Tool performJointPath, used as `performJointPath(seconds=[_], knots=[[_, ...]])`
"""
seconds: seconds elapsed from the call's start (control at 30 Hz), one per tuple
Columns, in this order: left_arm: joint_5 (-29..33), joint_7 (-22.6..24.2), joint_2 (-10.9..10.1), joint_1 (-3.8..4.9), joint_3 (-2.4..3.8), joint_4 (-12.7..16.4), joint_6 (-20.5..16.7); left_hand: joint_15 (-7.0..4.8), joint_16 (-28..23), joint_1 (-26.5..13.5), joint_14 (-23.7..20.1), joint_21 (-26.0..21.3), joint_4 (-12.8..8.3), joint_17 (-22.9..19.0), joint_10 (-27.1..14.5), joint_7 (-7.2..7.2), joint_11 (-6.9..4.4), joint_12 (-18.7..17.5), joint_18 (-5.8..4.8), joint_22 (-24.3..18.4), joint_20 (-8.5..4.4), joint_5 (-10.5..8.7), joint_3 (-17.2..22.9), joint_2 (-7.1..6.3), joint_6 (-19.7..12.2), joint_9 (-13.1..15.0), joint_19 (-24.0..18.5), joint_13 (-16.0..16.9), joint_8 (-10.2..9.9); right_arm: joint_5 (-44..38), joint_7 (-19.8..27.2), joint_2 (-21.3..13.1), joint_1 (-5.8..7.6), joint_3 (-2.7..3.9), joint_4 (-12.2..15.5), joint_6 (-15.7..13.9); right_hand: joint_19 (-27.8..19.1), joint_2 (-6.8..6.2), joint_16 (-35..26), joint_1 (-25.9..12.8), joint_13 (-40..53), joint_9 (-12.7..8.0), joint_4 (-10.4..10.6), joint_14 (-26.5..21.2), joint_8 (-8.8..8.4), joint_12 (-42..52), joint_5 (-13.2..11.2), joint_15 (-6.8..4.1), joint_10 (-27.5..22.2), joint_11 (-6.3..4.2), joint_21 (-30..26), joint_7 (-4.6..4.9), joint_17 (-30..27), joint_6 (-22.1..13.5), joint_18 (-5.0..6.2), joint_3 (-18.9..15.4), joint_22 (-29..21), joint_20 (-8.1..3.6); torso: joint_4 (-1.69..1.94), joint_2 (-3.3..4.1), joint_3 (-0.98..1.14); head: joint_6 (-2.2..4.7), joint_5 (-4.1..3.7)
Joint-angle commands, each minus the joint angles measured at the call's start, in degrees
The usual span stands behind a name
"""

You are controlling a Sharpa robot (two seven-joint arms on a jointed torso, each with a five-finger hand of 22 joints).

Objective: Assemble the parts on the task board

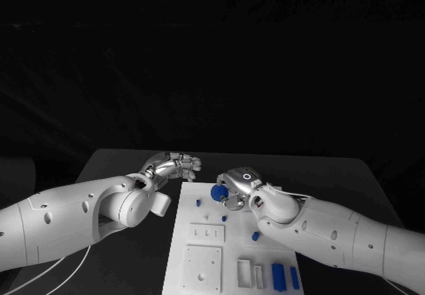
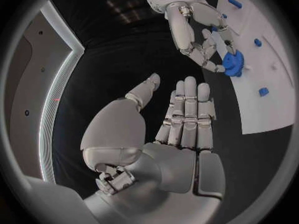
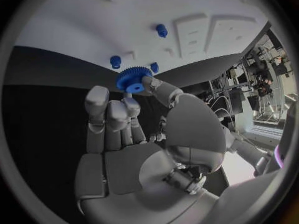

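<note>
Over on the left, the left hand [image 1: 172, 166] hovers off the far left corner of the task board [image 1: 199, 258], holding nothing, fingers [image 2: 187, 114] straight and side by side, thumb apart; moving across, the right hand [image 1: 237, 184] sits over the board's far end, pinching a blue gear [image 3: 132, 78] between thumb and fingertips; whether the gear touches the board is hard to judge; small blue pegs [image 3: 161, 30] stand nearby on the plate; nearer the robot, long blue parts [image 1: 278, 275] lie at the board's right corner.
</note>
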Motion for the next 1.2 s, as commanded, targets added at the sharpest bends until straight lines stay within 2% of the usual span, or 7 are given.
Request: performJointPath(seconds=[0.03, 0.2, 0.33, 0.57, 0.8, 1.2], knots=[[-0.2, 0.5, 0.2, 0.06, 0.05, 0.1, 0.6, 0.14, 0.3, -0.6, -0.5, 0.3, 0.0, 0.1, 0.0, 0.19, 0.22, -0.2, 1.05, 1.0, -0.05, 0.13, 0.3, -0.16, -0.1, 0.1, -0.5, 0.1, -0.3, -2.1, -0.4, 0.8, -0.21, -0.35, -1.1, -0.3, 0.6, -0.49, -0.3, 0.1, -0.1, 0.9, 0.1, 0.2, -0.02, 0.2, -0.3, -0.28, 0.2, -0.31, 0.3, -0.74, 0.1, 6.5, 3.94, 0.3, 1.1, -0.65, 0.15, 0.1, -0.08, 0.13, 0.06], [-0.2, 0.5, 0.3, 0.09, 0.05, 0.1, 0.6, 0.14, 0.3, -0.6, -0.5, 0.3, 0.0, 0.1, 0.0, 0.19, 0.22, -0.3, 1.05, 1.0, -0.05, 0.13, 0.3, -0.17, -0.1, 0.1, -0.5, 0.1, -0.3, -1.9, -0.2, 2.0, -0.7, -0.95, -2.8, -0.1, 0.6, -0.53, -0.3, 0.1, -0.1, 0.9, 0.2, 0.2, -0.04, 0.2, -0.4, -0.27, 0.2, -0.3, 0.3, -0.73, 0.1, 6.4, 3.94, 0.4, 1.1, -0.66, 0.09, 0.12, -0.03, -0.12, 0.24], [-0.2, 0.5, 0.5, 0.14, 0.07, 0.0, 0.7, 0.15, 0.3, -0.6, -0.5, 0.3, 0.0, 0.1, 0.0, 0.19, 0.22, -0.3, 1.05, 1.0, -0.05, 0.13, 0.3, -0.17, -0.1, 0.1, -0.5, 0.1, -0.3, -1.9, 0.1, 2.6, -1.02, -1.21, -3.5, 0.3, 0.6, -0.58, -0.4, 0.2, -0.1, 0.9, 0.2, 0.2, -0.06, 0.2, -0.5, -0.27, 0.2, -0.3, 0.3, -0.72, 0.1, 6.4, 3.94, 0.4, 1.1, -0.67, 0.08, 0.17, -0.04, -0.29, 0.34], [-0.2, 0.5, 0.5, 0.22, 0.08, 0.0, 0.7, 0.15, 0.3, -0.6, -0.5, 0.4, 0.0, 0.1, 0.0, 0.19, 0.22, -0.3, 1.05, 1.0, -0.05, 0.13, 0.3, -0.17, -0.1, 0.1, -0.5, 0.2, -0.3, -2.0, 0.2, 3.3, -1.32, -1.46, -4.6, 0.9, 0.6, -0.6, -0.4, 0.2, -0.1, 0.9, 0.1, 0.3, -0.08, 0.2, -0.5, -0.26, 0.2, -0.29, 0.4, -0.71, 0.1, 6.4, 3.94, 0.4, 1.1, -0.68, -0.04, 0.1, 0.08, -0.64, 0.49], [-0.2, 0.5, 0.6, 0.27, 0.08, 0.0, 0.8, 0.15, 0.3, -0.6, -0.5, 0.4, 0.0, 0.1, 0.0, 0.2, 0.22, -0.3, 1.06, 1.0, -0.04, 0.12, 0.3, -0.18, -0.1, 0.1, -0.5, 0.2, -0.3, -2.0, 0.2, 4.0, -1.44, -2.17, -5.7, 1.8, 0.5, -0.73, -0.5, 0.2, -0.1, 0.9, 0.1, 0.3, -0.18, 0.1, -0.8, -0.23, 0.2, -0.25, 0.4, -0.67, 0.2, 6.3, 3.94, 0.2, 1.1, -0.68, 0.01, 0.04, 0.08, -0.67, 0.48], [-0.2, 0.4, 0.6, 0.35, 0.08, 0.0, 0.8, 0.15, 0.3, -0.6, -0.5, 0.4, 0.0, 0.1, 0.0, 0.2, 0.23, -0.4, 1.06, 1.0, -0.04, 0.12, 0.3, -0.17, -0.1, 0.1, -0.5, 0.2, -0.4, -1.8, -0.2, 4.7, -1.5, -2.63, -7.6, 2.9, 0.2, -1.27, -0.8, 0.3, -0.2, 0.7, -0.1, 0.3, -0.93, 0.0, -1.3, 0.08, -0.2, 0.1, 0.4, -0.29, 0.2, 5.1, 3.94, 0.1, 1.0, -0.63, -0.13, 0.06, 0.17, -0.75, 0.63]])
